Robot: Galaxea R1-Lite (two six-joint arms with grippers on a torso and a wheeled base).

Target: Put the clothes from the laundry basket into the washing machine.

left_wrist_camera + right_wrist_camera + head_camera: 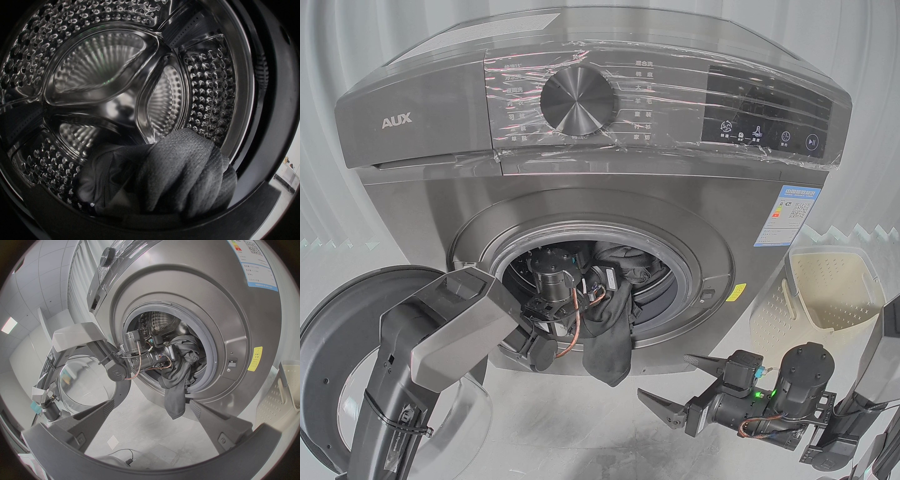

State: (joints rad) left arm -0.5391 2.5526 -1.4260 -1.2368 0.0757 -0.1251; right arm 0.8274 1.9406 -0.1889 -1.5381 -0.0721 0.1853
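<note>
- The washing machine [600, 206] stands with its door [328, 350] swung wide to the robot's left, so the drum [103, 62] is open for loading
- A dark garment [609, 337] is only partly in: the bunched upper part lies in the mouth of the drum, while a long tail hangs out over the lower rim of the opening and down the front panel, short of the floor [562, 431]
- Seen from the left wrist, the cloth sits heaped on the drum's front edge; behind it the steel drum looks bare
- The left arm [553, 284] reaches into the opening right beside the garment; the left pincer is clamped nearly shut and most likely has hold of the fabric
- The right pincer [665, 377] hangs low in front of the machine, spread wide with nothing in it, near the laundry basket [775, 312]
- The basket leans beside the machine on the robot's right, and the part of its inside that can be seen holds no clothes
- My reading: the transfer is mostly done; what is left is to push the dangling tail fully inside, and to check the basket's hidden bottom
</note>
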